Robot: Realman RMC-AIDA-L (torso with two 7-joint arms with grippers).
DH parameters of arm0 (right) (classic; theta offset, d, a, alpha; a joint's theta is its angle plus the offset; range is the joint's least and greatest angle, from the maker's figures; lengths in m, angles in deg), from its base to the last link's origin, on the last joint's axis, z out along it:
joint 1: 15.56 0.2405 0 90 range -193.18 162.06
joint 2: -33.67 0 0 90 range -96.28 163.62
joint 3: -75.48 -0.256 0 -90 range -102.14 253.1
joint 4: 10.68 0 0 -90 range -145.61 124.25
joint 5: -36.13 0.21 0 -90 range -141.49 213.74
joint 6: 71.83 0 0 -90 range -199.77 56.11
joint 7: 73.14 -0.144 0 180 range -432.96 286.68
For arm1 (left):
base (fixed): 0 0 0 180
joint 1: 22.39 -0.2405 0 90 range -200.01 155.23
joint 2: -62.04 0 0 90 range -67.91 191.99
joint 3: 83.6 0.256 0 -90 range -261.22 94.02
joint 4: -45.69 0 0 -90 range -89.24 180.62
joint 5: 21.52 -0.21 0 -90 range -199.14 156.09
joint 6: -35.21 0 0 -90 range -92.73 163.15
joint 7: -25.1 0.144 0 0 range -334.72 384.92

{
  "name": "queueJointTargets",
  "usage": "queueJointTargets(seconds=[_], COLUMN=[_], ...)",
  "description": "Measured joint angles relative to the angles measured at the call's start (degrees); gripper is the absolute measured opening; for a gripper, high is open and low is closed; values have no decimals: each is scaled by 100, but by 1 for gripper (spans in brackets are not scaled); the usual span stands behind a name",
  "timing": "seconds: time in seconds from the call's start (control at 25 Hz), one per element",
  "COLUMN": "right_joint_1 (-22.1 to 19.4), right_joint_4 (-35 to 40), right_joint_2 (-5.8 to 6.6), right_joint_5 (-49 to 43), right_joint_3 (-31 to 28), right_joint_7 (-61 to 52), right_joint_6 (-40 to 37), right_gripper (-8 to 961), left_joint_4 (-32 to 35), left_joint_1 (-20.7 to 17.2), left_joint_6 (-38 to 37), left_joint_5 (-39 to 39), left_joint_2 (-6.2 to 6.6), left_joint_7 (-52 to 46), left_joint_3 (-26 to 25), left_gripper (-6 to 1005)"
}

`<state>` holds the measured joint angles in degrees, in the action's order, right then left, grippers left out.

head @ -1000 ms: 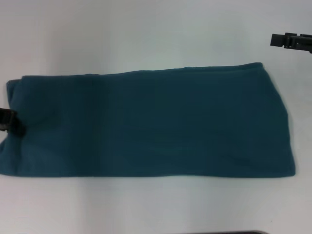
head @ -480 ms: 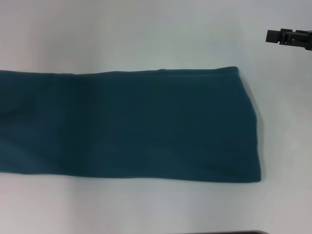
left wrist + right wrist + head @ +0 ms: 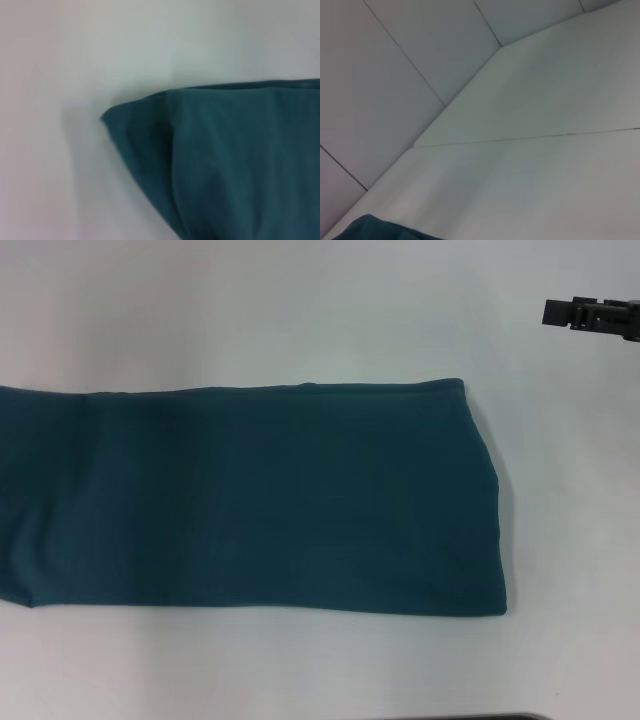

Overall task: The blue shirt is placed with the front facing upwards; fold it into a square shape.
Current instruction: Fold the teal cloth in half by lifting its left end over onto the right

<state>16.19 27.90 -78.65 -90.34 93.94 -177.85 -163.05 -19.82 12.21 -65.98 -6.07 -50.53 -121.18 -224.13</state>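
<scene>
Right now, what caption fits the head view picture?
Blue shirt folded into a long band on the white table, right claw hovering apart.

A smooth white table [image 3: 545, 180] fills most of the right wrist view, its flat top crossed by one thin dark seam. Past the table's far edge lies a pale grey floor [image 3: 395, 75] of large tiles divided by thin dark joint lines. A small rounded corner of dark teal-blue cotton shirt [image 3: 375, 227] lies on the table at the frame's edge.
</scene>
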Motion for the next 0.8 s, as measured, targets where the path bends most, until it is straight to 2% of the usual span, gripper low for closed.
queueJointTargets(seconds=[0.36, 0.44, 0.8], right_joint_1=[48, 49, 62], right_joint_4=[0, 0, 0], right_joint_2=[0, 0, -12], right_joint_5=[-1, -2, -2], right_joint_3=[5, 6, 9], right_joint_7=[26, 45, 130], right_joint_6=[0, -1, 0], right_gripper=[905, 905, 902], left_joint_4=[-421, -575, -1158], left_joint_1=[70, 55, -54], left_joint_6=[-513, -638, -1046], left_joint_5=[840, 1085, 1838], left_joint_2=[-271, -377, -659], left_joint_7=[91, 97, 66], left_joint_3=[8, 9, 12], left_gripper=[92, 92, 92])
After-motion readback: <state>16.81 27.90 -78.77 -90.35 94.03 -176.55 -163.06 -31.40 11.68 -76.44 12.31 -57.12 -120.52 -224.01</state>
